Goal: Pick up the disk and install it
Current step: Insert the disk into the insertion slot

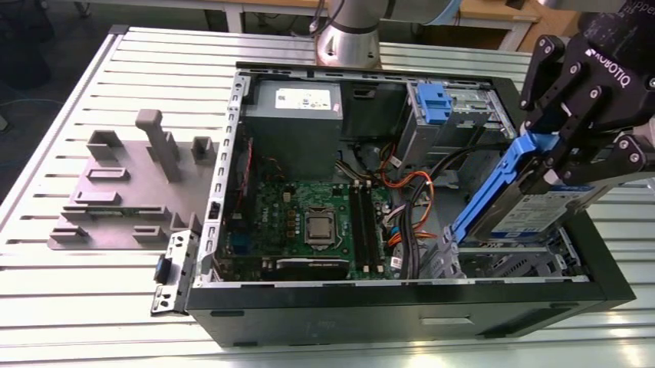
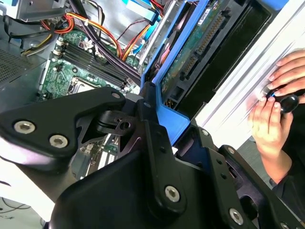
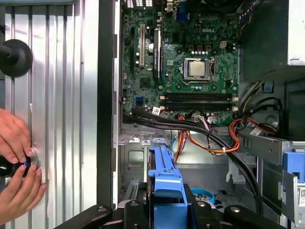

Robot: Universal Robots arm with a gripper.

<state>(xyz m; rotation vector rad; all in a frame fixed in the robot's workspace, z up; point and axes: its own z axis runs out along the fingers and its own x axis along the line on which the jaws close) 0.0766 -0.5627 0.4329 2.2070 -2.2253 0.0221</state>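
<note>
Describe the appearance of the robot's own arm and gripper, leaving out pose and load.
The gripper is matt black, built of chunky jointed links with rounded ends, dotted with silver screw heads, and carries white lettering on its body. The arm is a smooth silver-grey cylinder.

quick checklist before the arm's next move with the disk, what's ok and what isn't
1. Grip: the gripper is shut on the disk at its blue carrier frame: ok.
2. Disk seated in the drive bay: not ok, it is held tilted above the bay.
3. Cables clear of the bay: cannot tell.
4. Person's hands outside the computer case: ok, they rest on the table beside it.
</note>
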